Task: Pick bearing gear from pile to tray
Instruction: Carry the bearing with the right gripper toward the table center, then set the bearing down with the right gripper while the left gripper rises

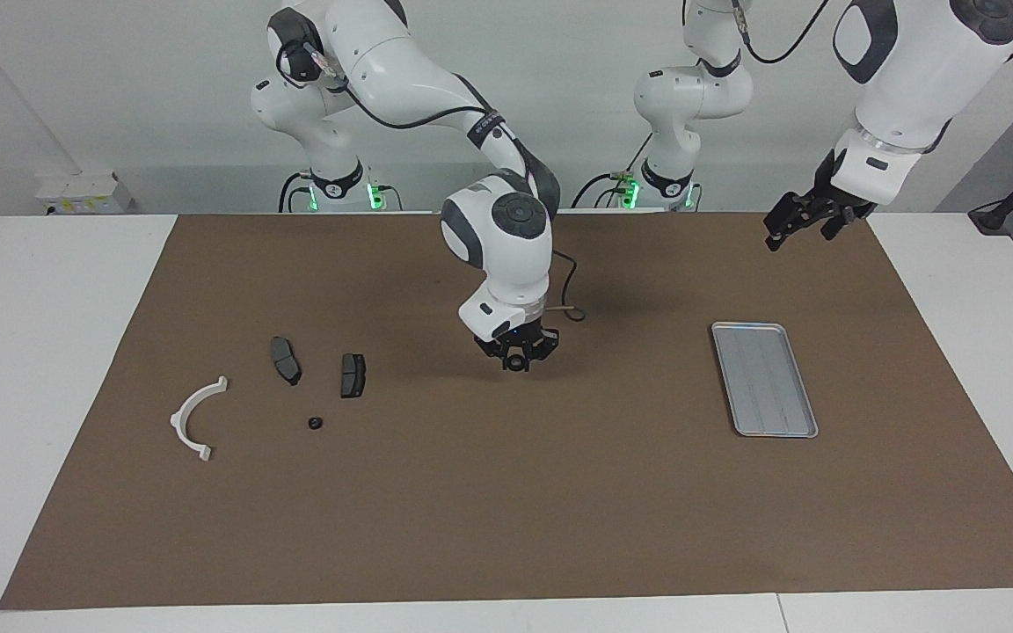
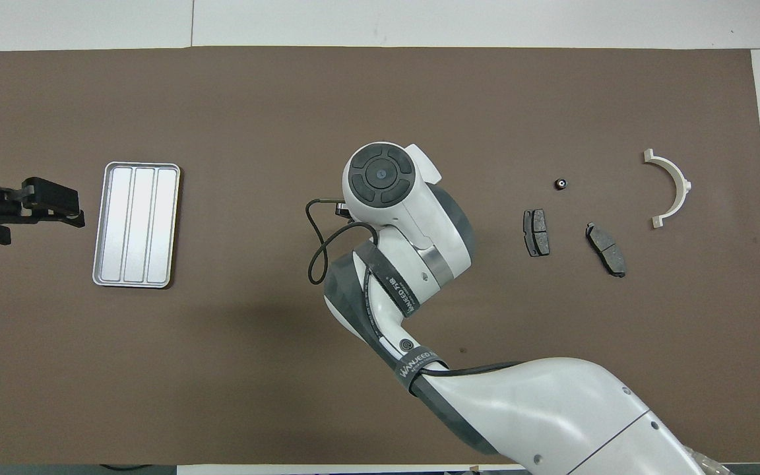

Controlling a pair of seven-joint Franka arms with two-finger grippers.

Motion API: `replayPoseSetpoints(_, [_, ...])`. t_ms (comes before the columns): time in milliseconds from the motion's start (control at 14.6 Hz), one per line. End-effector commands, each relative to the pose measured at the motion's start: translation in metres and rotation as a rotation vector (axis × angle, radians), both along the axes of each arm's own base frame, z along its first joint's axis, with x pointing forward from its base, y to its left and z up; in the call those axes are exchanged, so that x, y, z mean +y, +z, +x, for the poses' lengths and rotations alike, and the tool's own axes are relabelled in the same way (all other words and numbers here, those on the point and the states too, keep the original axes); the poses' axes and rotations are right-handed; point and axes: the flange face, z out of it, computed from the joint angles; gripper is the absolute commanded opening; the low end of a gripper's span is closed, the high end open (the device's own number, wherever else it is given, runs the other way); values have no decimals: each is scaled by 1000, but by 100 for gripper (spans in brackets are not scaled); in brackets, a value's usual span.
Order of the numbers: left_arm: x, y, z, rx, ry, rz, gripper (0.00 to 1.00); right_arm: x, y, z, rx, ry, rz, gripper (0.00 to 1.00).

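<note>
Facing view: right gripper (image 1: 517,360) over bare mat (image 1: 506,492) between pile (image 1: 313,387) and tray (image 1: 764,378), fingers pinching a small dark ring (image 1: 516,362), left gripper (image 1: 801,221) spread, waiting above mat's corner; overhead view: tray (image 2: 136,224) beside left gripper (image 2: 57,206), pile (image 2: 574,218) well apart, right gripper hidden under its wrist.
</note>
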Motion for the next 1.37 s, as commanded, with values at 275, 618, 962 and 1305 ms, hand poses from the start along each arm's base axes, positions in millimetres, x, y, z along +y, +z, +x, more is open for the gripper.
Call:
replayPoseSetpoints(275, [2,2,-11,16,0,-12,100,15,-42,-12,-20,-17,23,0])
replayPoseSetpoints(618, [6,-1,-10,11,7,-13,100,9,-60,-18,-28,-18,30,0])
replayPoseSetpoints(962, [8,-3,-9,6,12,-13,100,6,-60,-16,-28,-26,27,70])
replayPoseSetpoints(1305, [7,-6,-7,-6,14,-15,100,-5,-28,-4,-45,-66,31,93])
